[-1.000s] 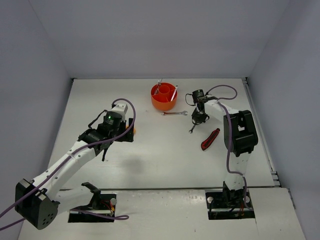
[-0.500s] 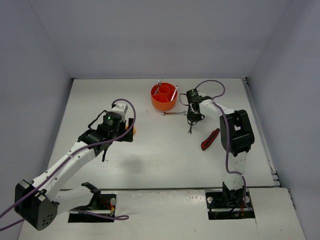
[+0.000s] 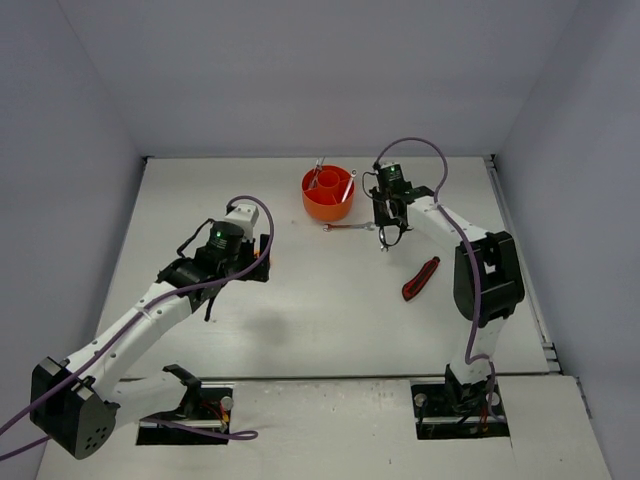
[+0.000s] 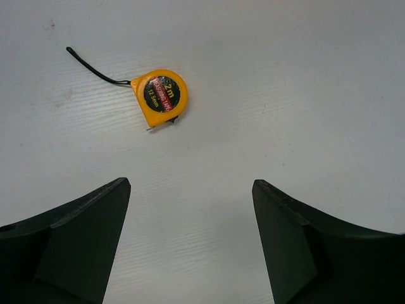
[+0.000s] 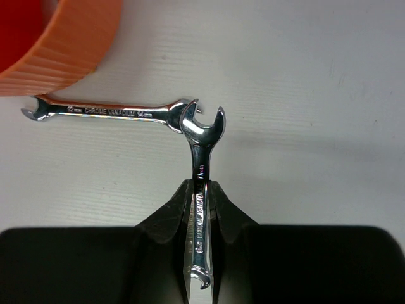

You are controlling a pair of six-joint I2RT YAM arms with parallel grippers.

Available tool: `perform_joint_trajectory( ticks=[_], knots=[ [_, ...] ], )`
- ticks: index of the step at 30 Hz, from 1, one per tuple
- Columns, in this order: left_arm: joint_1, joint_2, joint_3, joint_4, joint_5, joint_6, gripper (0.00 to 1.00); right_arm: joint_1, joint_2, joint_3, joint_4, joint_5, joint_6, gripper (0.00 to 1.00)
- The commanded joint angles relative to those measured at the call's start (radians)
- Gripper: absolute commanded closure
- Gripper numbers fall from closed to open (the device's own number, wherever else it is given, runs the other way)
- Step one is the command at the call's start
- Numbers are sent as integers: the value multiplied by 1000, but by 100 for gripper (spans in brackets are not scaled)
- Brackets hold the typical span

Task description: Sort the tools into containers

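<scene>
One wrench (image 5: 201,155) sits pinched between right fingers (image 5: 168,223).

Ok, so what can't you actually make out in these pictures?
The orange tub: top view too small to tell which compartments its tools occupy; right wrist view cuts it off.
The held wrench and lying wrench: right wrist view, heads overlap; touching or apart, cannot tell.
The utility knife: top view too small to show whether the blade is out.
The tape measure: top view, mostly hidden under the left arm.
</scene>
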Motion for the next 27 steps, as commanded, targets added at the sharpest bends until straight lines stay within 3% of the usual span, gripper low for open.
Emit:
perform_joint_trajectory(
  ticks=[1,7,17,24,27],
  knots=[
    [2,-7,33,64,24,13,25,26,-67,93,46,-38,-147,100],
    [1,-13,47,53,54,19,25,26,-9,322,47,-115,-330,100],
    [2,-11,105,-30,59,13,25,29,213,723,45,-277,-432,100],
    [2,-27,141,-101,22,20,25,-9,186,577,59,-195,-377,98],
    [2,-42,122,-100,21,6,25,-38,190,553,62,-187,-319,87]
  ],
)
